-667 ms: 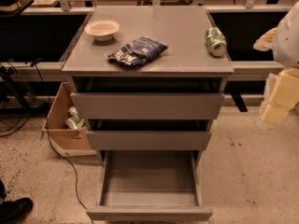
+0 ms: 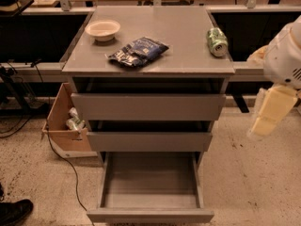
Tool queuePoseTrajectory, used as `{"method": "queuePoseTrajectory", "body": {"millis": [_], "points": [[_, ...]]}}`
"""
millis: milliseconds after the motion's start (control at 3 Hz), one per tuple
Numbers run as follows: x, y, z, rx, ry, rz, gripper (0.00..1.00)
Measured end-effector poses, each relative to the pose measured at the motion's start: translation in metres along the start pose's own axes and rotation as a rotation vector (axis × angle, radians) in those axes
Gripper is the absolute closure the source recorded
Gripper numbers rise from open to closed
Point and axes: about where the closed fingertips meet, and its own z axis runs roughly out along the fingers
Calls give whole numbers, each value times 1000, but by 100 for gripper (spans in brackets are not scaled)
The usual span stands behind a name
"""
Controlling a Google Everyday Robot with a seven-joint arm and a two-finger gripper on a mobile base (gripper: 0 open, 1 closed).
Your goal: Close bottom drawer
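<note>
The bottom drawer (image 2: 150,215) is pulled far out of the grey cabinet, at the lower middle of the camera view. Its slim plain front faces me and its shallow flat tray (image 2: 150,180) shows bare. The two drawers above it, the mid-width front (image 2: 149,141) and the tallest front (image 2: 148,107), stick out a little. My gripper (image 2: 270,112) hangs pale and blurred at the right, beside the cabinet at about the level of the upper drawers. It is apart from the cabinet and well above the bottom drawer. The white arm (image 2: 284,55) rises above it.
On the cabinet top (image 2: 188,55) lie a white bowl (image 2: 102,30), a dark snack bag (image 2: 138,52) and a green can (image 2: 217,42). A cardboard box (image 2: 63,119) with bottles stands on the floor at the left, with a cable beside it. A black shoe (image 2: 14,212) is at the bottom left.
My gripper has moved slightly down and to the left, toward the cabinet. The drawers and the things on top have not moved.
</note>
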Motion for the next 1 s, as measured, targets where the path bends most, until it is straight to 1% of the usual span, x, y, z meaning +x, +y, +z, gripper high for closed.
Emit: {"method": "queuePoseTrajectory", "body": {"millis": [333,667,1000], "points": [[-3,18,69,-65,-72,5,0],[-13,42,153,-139,-147,-23,0],[-20,68,221,-184,-228,-56,0]]}}
